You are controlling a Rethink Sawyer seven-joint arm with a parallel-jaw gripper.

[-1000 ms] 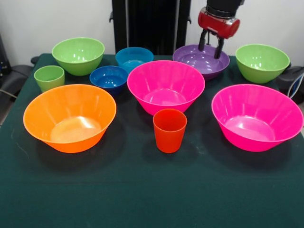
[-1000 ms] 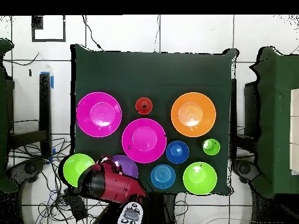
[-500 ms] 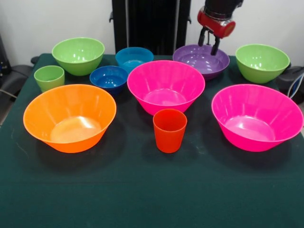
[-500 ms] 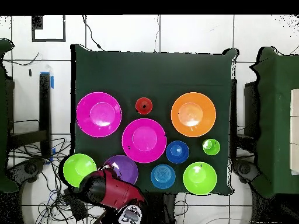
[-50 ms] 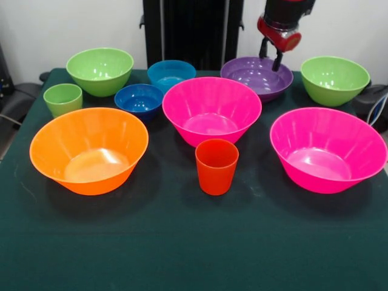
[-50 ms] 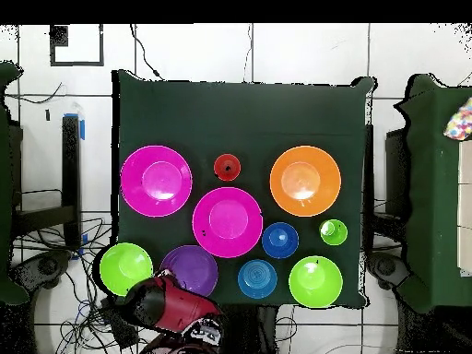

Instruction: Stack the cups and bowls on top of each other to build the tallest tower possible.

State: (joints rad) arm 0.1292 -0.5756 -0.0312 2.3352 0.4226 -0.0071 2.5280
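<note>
Nothing stacked yet — I've pulled the gripper (image 5: pixel 270 56) back over the purple bowl (image 5: pixel 257 77) below it, wide open and empty.

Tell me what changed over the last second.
The gripper sank a little over the purple bowl and drew back toward the robot's base, empty; its fingers stand apart. It took nothing. The purple bowl, the other bowls and both cups kept their places on the table; nothing is stacked.

Nothing stacked: orange bowl (image 5: pixel 88 150), two pink bowls (image 5: pixel 211 109) (image 5: pixel 327 148), two green bowls (image 5: pixel 100 70) (image 5: pixel 334 79), purple bowl (image 5: pixel 256 77), light blue bowl (image 5: pixel 171 73), dark blue bowl (image 5: pixel 139 99), orange-red cup (image 5: pixel 216 166), green cup (image 5: pixel 63 99), all upright, apart on tabletop (image 5: pixel 182 242)
</note>
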